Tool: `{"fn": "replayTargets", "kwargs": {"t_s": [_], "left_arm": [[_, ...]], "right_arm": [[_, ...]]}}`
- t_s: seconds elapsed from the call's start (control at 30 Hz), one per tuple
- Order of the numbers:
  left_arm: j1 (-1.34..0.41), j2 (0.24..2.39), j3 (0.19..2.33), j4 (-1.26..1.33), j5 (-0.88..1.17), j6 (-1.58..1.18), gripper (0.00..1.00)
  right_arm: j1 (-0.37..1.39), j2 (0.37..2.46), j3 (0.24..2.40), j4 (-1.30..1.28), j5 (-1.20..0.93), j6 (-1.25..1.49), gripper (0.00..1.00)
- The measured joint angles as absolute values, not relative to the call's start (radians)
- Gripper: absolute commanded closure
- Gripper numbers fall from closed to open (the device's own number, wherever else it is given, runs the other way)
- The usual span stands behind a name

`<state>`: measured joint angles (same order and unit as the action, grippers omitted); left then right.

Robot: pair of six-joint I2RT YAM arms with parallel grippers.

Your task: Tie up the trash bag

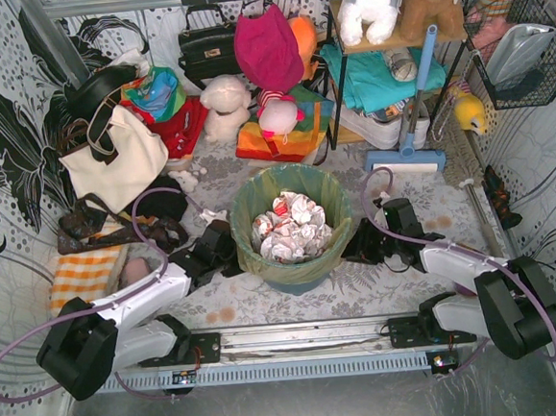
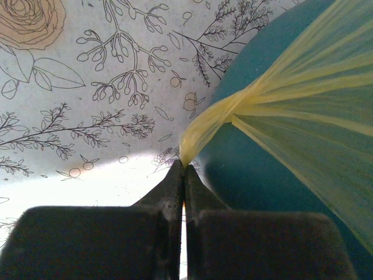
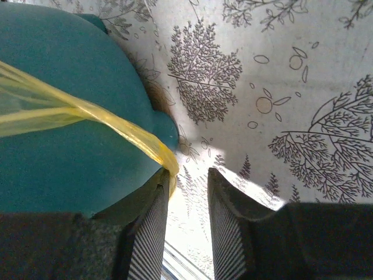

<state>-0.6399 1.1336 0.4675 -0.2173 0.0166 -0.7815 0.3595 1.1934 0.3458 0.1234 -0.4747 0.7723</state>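
**Top view.** The bin (image 1: pixel 295 282) stands mid-table between the two arms. It is lined with the bag (image 1: pixel 245 215) and filled with crumpled paper (image 1: pixel 289 228). The bag's rim is folded down over the bin's outer wall. The left gripper (image 1: pixel 232 255) meets the bin's left side and the right gripper (image 1: pixel 354 250) its right side, both low and about equally near.

**Left wrist view.** The left gripper (image 2: pixel 184 169) is closed, with no gap showing between its jaws. It pinches a gathered point of the bag (image 2: pixel 303 116) at its tips. From the pinch the film fans out taut toward the bin (image 2: pixel 256 181), so the strand's long axis runs straight out from the fingertips to the bin wall.

**Right wrist view.** The right gripper (image 3: pixel 187 172) shows a clear gap between its jaws and grips nothing. A twisted strand of the bag (image 3: pixel 87 114) runs from the bin (image 3: pixel 76 169) and ends on the tip of the finger nearest the bin. Whether any film lies inside the gap cannot be told.

**Judgement.** The left corner seems secured. The right strand lies at the bin-side edge of the jaws, so closing there risks missing it. Both corners must be held before they can be drawn across the bin mouth for the knot.
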Motion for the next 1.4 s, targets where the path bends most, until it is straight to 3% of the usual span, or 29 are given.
{"fn": "replayTargets", "kwargs": {"t_s": [0.27, 0.7, 0.83, 0.93, 1.07, 1.4], "left_arm": [[-0.636, 1.136, 0.476, -0.218, 0.017, -0.765, 0.97], [-0.62, 1.134, 0.484, -0.24, 0.016, -0.738, 0.98], [-0.62, 1.134, 0.491, -0.24, 0.016, -0.733, 0.98], [-0.62, 1.137, 0.493, -0.239, 0.016, -0.73, 0.98], [-0.62, 1.142, 0.493, -0.239, 0.017, -0.73, 0.98], [-0.62, 1.147, 0.493, -0.239, 0.019, -0.728, 0.98]], "right_arm": [[0.36, 1.193, 0.315, 0.142, -0.456, 0.779, 1.0], [0.36, 0.982, 0.459, -0.221, -0.265, 0.687, 1.0], [0.36, 0.991, 0.466, -0.249, -0.263, 0.679, 0.76], [0.36, 1.008, 0.466, -0.234, -0.275, 0.683, 0.65], [0.36, 1.043, 0.466, -0.186, -0.291, 0.688, 0.59], [0.36, 1.155, 0.441, 0.01, -0.406, 0.706, 0.59]]}}
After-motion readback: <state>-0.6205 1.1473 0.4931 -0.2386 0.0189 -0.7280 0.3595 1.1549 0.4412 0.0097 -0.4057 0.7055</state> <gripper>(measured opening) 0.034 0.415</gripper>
